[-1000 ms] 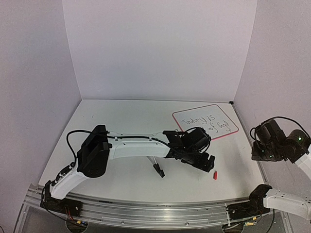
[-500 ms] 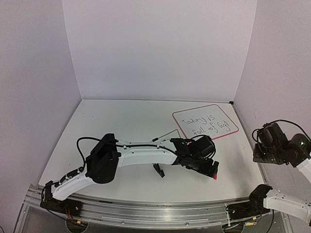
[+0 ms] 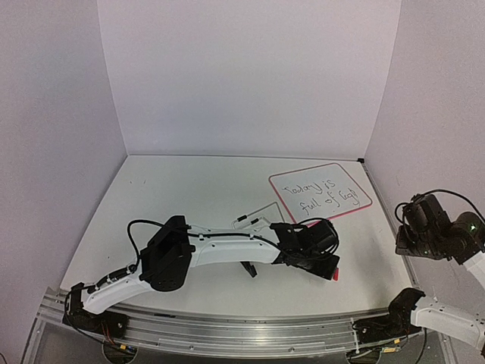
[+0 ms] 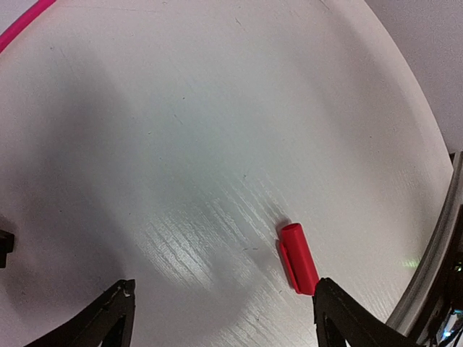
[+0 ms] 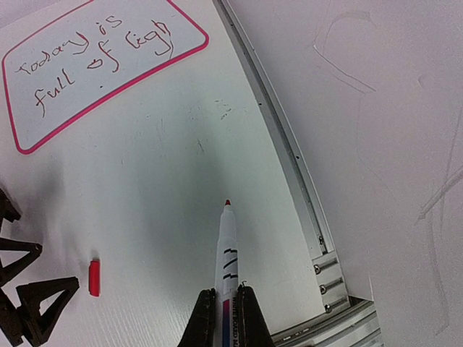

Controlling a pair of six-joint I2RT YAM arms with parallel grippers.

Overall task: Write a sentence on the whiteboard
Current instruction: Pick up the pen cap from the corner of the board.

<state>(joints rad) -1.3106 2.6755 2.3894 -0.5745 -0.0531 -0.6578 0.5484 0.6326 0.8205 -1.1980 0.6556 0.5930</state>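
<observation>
- The whiteboard (image 3: 320, 190) lies flat on the table (image 3: 182, 189), at about 2 o'clock from the table's middle in the top view, near the far right corner.
- The sentence (image 3: 319, 194) sits on it in two lines, "Today is" over "full of" and a last short word I cannot read for sure.
- The left claw (image 4: 223, 283) hangs low over the table at about 4 o'clock from the middle. Its jaws stand wide apart and grip nothing.
- A small red cap (image 4: 298, 258) lies on the table between those jaws, close against the finger at the 3 o'clock side of the left wrist view.
- The right claw (image 5: 226, 293) is raised by the table's right edge, at 3 o'clock in the top view. Its jaws are clamped on a marker (image 5: 228, 246).
- The marker's red tip points to 12 o'clock in the right wrist view, well short of the whiteboard.
- A wire stand (image 3: 254, 211) with a black foot sits just at 9 o'clock of the left claw.
</observation>
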